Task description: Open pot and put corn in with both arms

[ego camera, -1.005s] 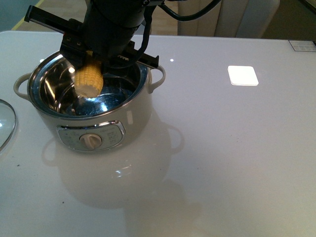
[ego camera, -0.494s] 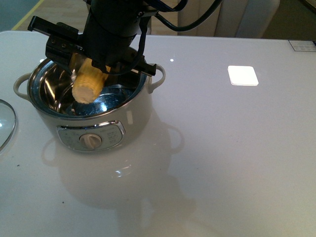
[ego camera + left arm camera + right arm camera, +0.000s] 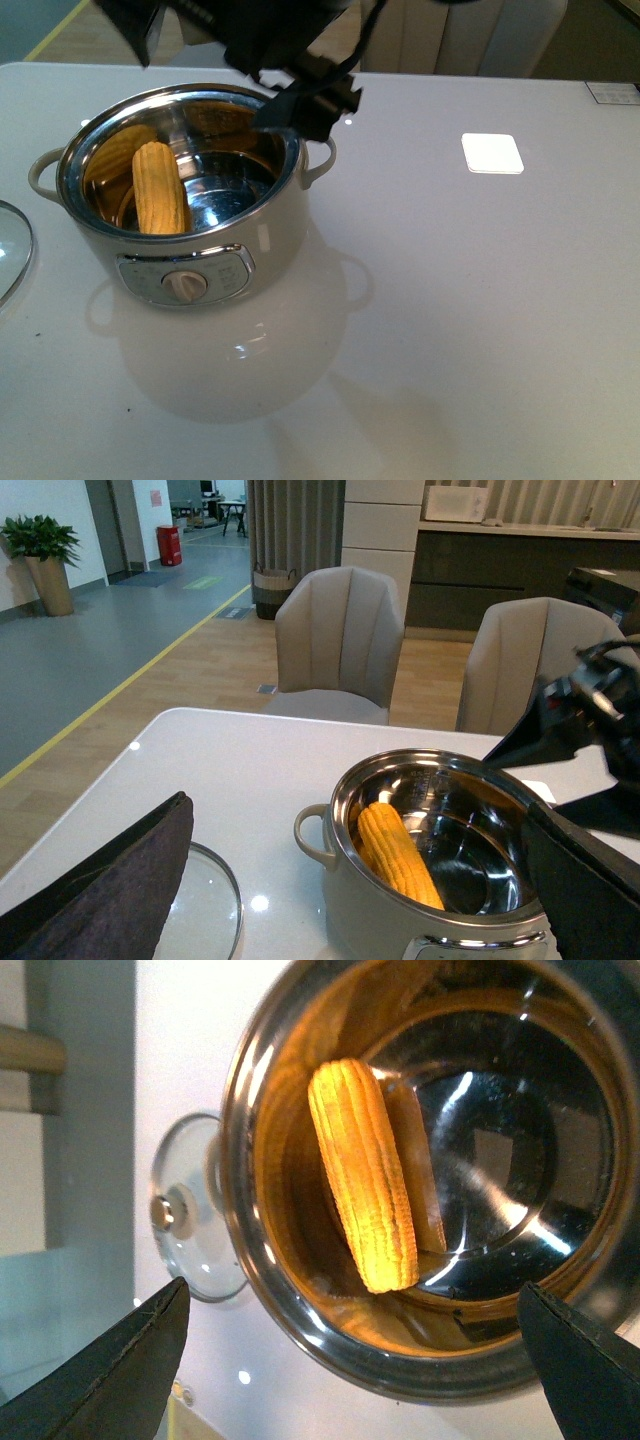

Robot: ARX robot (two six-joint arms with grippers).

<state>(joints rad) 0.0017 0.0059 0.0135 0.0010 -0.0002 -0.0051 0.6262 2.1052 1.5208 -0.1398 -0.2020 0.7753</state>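
1. Corn absent from the left end effector [image 3: 355, 810]: jaws spread wide with nothing between them, hanging off to the lid side of the pot [image 3: 270, 235], probably parked there so as not to crowd the opening.
2. Glass lid [image 3: 10, 250]: lies flat on the table [image 3: 480, 300] just beside the pot's left handle, apart from the rim. Leaves the mouth fully open, and looks close enough to be fetched easily if the pot needs covering.
3. Corn [image 3: 160, 190]: rests inside the pot on the left of the steel bowl, slanted, one end on the floor and the other leaning toward the wall. Touches no end effector. Doubles itself as a warm orange reflection in the shiny wall behind.
4. Pot: stands upright on the table, dial panel facing the robot, both loop handles free. Holds nothing else that shows.
5. Right end effector [image 3: 352, 1288]: hovers above the pot's far-right rim with jaws wide apart and empty. Looks down at a slant on the cob in its wrist view, after a low release into the pot.
6. Table to the right: bare white surface apart from a bright square light patch [image 3: 492, 153]. Judged on this layout, opening and loading both appear done.
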